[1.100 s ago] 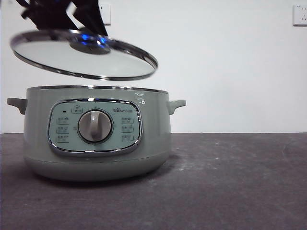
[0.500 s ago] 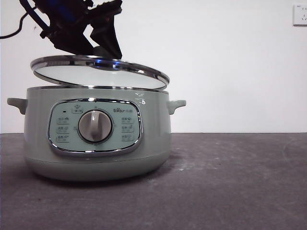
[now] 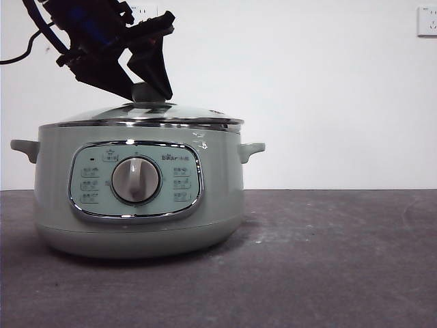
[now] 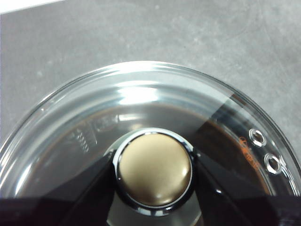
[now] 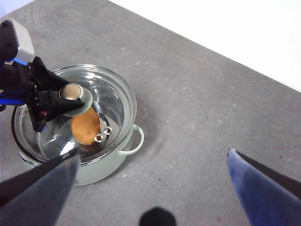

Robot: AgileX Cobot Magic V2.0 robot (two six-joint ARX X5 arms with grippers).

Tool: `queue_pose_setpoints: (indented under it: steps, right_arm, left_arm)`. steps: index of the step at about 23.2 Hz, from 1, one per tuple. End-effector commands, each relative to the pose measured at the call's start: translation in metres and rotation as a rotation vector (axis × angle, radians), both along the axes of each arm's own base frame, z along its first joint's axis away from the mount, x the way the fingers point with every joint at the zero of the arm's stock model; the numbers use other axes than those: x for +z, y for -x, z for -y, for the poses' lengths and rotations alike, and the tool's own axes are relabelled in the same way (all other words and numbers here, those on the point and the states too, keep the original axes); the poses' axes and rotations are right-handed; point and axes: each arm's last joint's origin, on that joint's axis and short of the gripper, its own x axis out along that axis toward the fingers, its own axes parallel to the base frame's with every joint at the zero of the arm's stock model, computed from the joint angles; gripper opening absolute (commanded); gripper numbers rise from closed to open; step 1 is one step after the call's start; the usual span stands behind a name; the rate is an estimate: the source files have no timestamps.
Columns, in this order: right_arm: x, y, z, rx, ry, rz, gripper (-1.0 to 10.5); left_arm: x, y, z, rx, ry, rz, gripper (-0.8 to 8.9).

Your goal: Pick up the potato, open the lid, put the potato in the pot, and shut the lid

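Observation:
The sage-green pot [image 3: 136, 205] stands on the left of the table. The glass lid [image 3: 147, 115] sits flat on its rim. My left gripper [image 3: 141, 87] comes down from the upper left, shut on the lid's knob [image 4: 154, 168], with one jaw on each side of it. The potato [image 5: 85, 128] lies inside the pot [image 5: 127, 151] and shows through the lid [image 5: 113, 94] in the right wrist view. My right gripper [image 5: 150, 181] is open and empty, high above the table to the pot's right.
The grey table [image 3: 328, 260] stretches to the right of the pot. A white wall stands behind, with a socket [image 3: 427, 20] at the top right. A black cable [image 3: 17, 55] hangs from the left arm.
The left gripper has lowered the tilted lid from above the pot until it now rests level on the pot's rim.

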Motion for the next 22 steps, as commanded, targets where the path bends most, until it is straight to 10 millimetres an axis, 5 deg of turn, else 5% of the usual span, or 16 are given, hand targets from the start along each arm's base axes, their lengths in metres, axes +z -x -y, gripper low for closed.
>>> queue_pose_setpoints:
  steps: [1, 11, 16, 22]
  right_arm:
    - [0.001, -0.001, 0.000, -0.009, -0.009, 0.002, 5.6]
    - [0.000, 0.000, 0.000, -0.011, -0.014, -0.001, 5.6]
    - [0.000, 0.000, 0.000, -0.012, -0.015, -0.003, 5.6]
    - [0.000, 0.000, 0.000, -0.012, -0.008, -0.011, 5.6]
  left_arm:
    - [-0.004, 0.003, -0.001, 0.000, -0.028, -0.043, -0.08]
    - [-0.006, 0.004, -0.001, -0.003, -0.041, -0.062, 0.07]
    - [-0.004, 0.003, -0.001, -0.001, -0.030, -0.043, 4.03]
    - [0.007, 0.003, -0.001, -0.002, 0.010, 0.027, 4.36]
